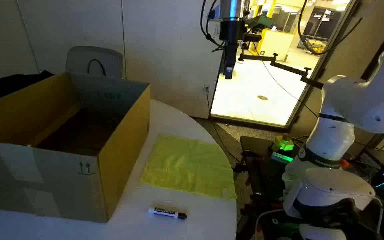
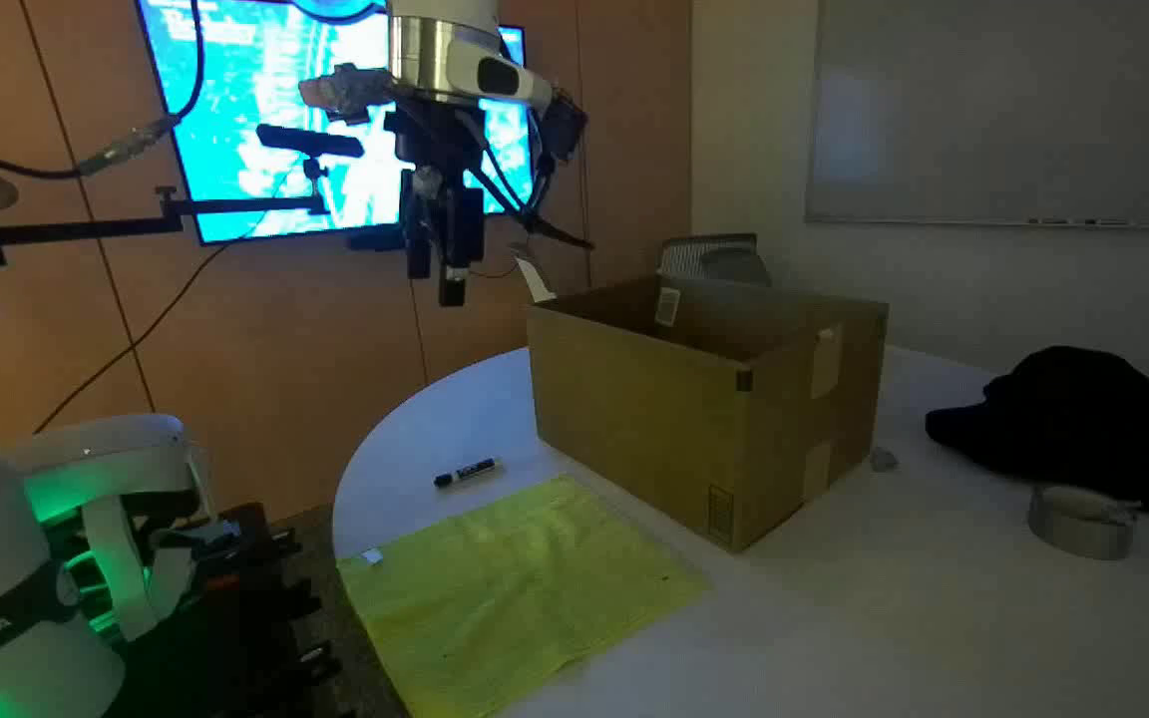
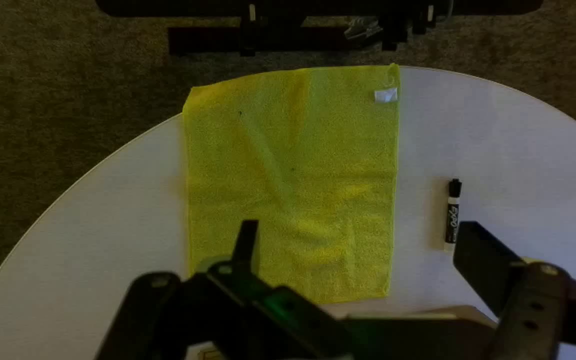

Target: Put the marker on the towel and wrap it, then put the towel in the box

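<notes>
One table (image 2: 894,638) bears one marker (image 1: 167,213), one towel (image 1: 188,166), one box (image 2: 624,419), perhaps one jacket (image 2: 1083,424); one gripper (image 3: 359,240) gapes wide.

Towel (image 2: 525,598) cut off below in an exterior view, one corner behind pincer (image 3: 358,227) in wrist view.

White rounded arm (image 1: 368,103), black FRANKA band (image 1: 319,160), black jaws
</notes>
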Controlling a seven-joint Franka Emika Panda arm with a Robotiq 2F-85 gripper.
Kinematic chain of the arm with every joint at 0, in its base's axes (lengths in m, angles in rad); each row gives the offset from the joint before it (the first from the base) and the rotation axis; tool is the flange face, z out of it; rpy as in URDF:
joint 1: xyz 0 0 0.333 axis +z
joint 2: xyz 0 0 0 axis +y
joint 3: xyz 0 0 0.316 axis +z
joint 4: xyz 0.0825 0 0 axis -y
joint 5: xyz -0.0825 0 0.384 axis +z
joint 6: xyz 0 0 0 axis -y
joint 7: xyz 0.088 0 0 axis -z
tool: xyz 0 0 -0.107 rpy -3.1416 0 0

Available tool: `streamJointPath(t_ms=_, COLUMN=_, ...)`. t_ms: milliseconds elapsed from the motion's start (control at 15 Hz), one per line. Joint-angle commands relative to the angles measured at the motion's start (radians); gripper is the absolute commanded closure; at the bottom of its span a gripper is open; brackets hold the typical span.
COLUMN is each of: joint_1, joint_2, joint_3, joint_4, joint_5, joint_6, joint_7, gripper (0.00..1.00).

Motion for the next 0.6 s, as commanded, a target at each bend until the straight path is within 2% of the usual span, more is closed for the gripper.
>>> streamJointPath(t_ms=0, joint_1=-0.019, joint_2=0.002, joint_3=0.016, joint_4=0.005, joint_5=0.006, joint_6=-0.002, joint_7=-0.006, gripper=0.00)
streamJointPath(t_ms=267, joint_1=-0.013, joint_2=0.011, joint_3=0.025, joint_4=-0.007, joint_5=0.001, joint_6=0.026, joint_7=-0.006, gripper=0.00)
streamJointPath(t_ms=400, joint_1=-0.001, joint_2=0.037, joint_3=0.048, joint_4=-0.038, joint_5=0.005, joint_6=0.080, joint_7=0.009, gripper=0.00)
streamJointPath(t_ms=533, joint_1=0.015, joint_2=0.083, joint_3=0.080, joint_4=-0.082, joint_5=0.020, joint_6=0.184, joint_7=0.036, gripper=0.00)
